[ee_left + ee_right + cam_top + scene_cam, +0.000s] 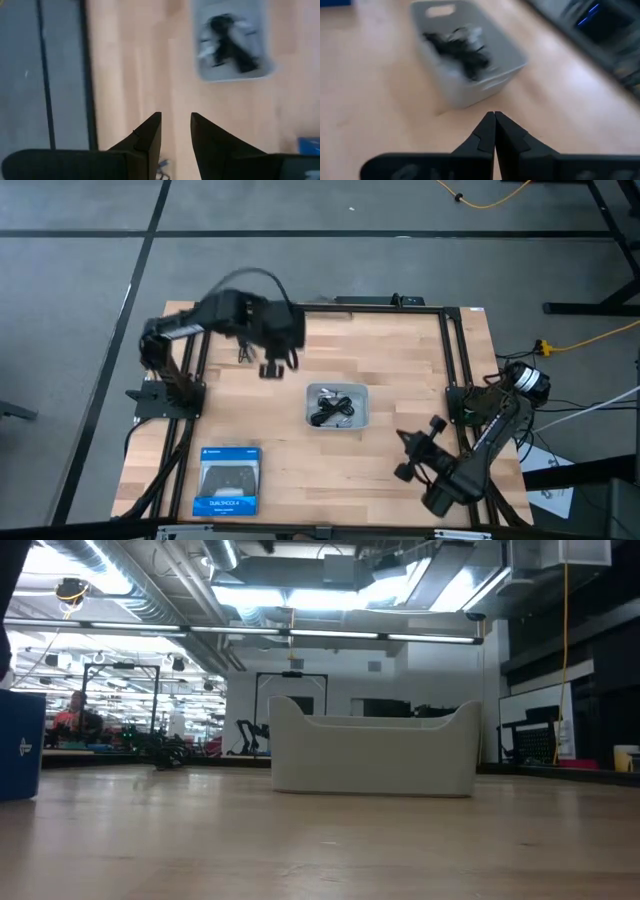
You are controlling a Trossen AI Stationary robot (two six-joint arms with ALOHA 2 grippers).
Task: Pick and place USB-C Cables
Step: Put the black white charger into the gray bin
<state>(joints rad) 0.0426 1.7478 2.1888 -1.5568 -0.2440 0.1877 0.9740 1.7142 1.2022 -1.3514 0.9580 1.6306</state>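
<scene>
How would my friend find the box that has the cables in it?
Look at the wooden table, near its middle. There sits a small pale grey tray with a tangle of black and light cables inside. The only other box, the blue controller package, lies flat near the corner and is closed.

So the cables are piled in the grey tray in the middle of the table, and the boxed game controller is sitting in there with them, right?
Not quite. The cables do lie in the grey tray mid-table, but the boxed game controller is not in it. The high view shows the box flat on the wood, apart from the tray, near the table's front edge on the left arm's side.
</scene>
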